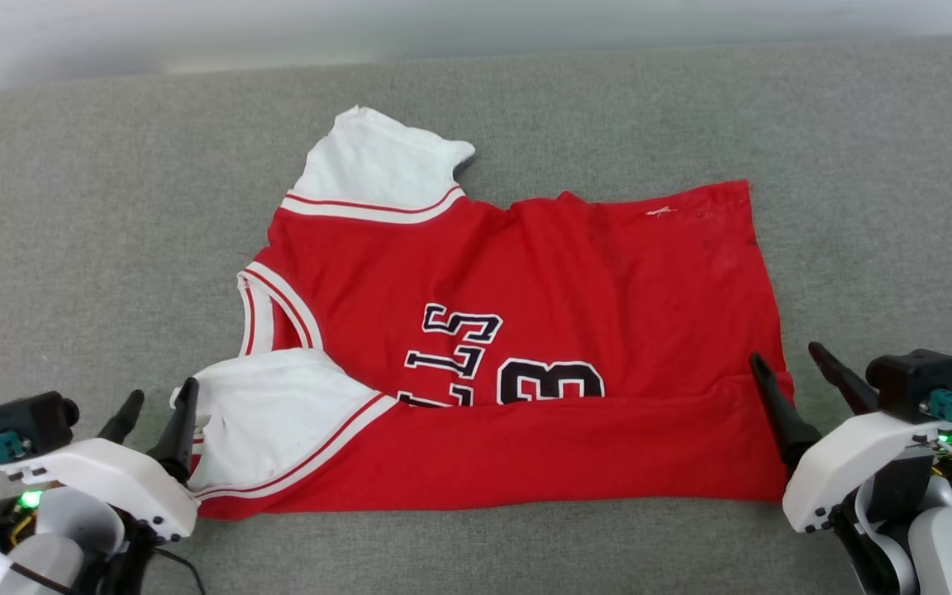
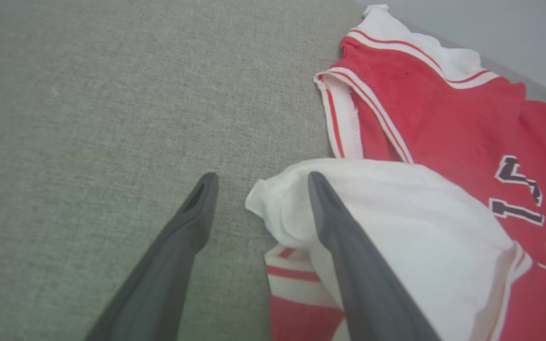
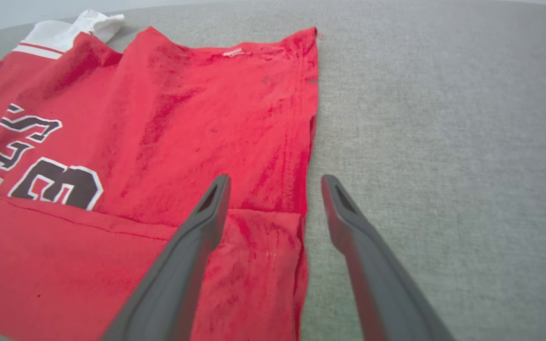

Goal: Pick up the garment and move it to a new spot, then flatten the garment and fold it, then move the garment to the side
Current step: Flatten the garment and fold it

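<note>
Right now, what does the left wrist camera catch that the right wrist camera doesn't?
Left wrist view: the open left gripper at the garment's near white sleeve, plus the striped neckline.
Right wrist view: the open right gripper, its fingers either side of the hem, and the folded-over red strip.
Both share: the chest lettering, the far white sleeve and the grey cloth surface.
</note>
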Motion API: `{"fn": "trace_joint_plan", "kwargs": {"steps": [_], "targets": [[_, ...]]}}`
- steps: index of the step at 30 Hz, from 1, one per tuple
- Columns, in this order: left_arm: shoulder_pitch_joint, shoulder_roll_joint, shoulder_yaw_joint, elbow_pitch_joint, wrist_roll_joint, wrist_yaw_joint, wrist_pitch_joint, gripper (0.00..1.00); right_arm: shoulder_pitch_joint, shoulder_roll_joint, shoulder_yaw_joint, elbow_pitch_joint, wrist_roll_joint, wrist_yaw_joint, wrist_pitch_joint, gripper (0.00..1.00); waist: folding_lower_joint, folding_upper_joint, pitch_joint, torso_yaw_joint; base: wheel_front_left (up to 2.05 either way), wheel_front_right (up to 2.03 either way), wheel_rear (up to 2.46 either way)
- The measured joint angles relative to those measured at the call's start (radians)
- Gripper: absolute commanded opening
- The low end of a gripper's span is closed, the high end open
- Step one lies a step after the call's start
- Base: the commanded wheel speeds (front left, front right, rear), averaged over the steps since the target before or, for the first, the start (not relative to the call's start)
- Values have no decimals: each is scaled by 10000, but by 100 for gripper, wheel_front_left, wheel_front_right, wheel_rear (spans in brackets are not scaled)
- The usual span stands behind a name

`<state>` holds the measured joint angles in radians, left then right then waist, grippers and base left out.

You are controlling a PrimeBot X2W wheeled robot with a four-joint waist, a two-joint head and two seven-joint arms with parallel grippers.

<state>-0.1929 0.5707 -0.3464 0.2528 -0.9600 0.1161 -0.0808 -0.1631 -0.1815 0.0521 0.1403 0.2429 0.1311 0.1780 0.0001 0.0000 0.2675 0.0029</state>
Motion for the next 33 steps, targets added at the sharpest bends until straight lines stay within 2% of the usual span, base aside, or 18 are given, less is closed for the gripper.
{"fn": "trace_joint_plan", "kwargs": {"steps": [6,12,16,21,25,32,33], "targets": [[66,1104,134,-974,157,293,813,100,301,234,-309,-370,-282,0,-443,100,0,0,-532,-48,0,0,0],[298,2408,-61,-2080,-190,251,2867,100,720,489,-477,-836,-514,-2,-337,100,-1,0,-996,-197,0,0,0],[585,2984,-284,-2665,-617,351,4215,100,928,694,-466,-1214,-500,-2,-372,100,-1,0,-1100,-422,0,0,0],[1021,3058,-564,-2880,-1151,523,5196,100,1104,961,-339,-1544,-466,-2,-464,100,-1,0,-986,-670,0,0,0],[1138,2909,-782,-2418,-1471,510,5653,100,1117,1104,-245,-1643,-328,-2,-545,100,-1,0,-722,-825,0,0,0],[945,2782,-1003,-1802,-1707,144,6109,100,1049,1206,-232,-1592,-186,-2,-556,100,-2,0,-325,-1064,0,0,0],[834,2746,-1039,-1710,-1812,38,6270,78,1023,1216,-249,-1551,-128,-2,-570,100,-2,0,-235,-1127,0,0,0]]}}
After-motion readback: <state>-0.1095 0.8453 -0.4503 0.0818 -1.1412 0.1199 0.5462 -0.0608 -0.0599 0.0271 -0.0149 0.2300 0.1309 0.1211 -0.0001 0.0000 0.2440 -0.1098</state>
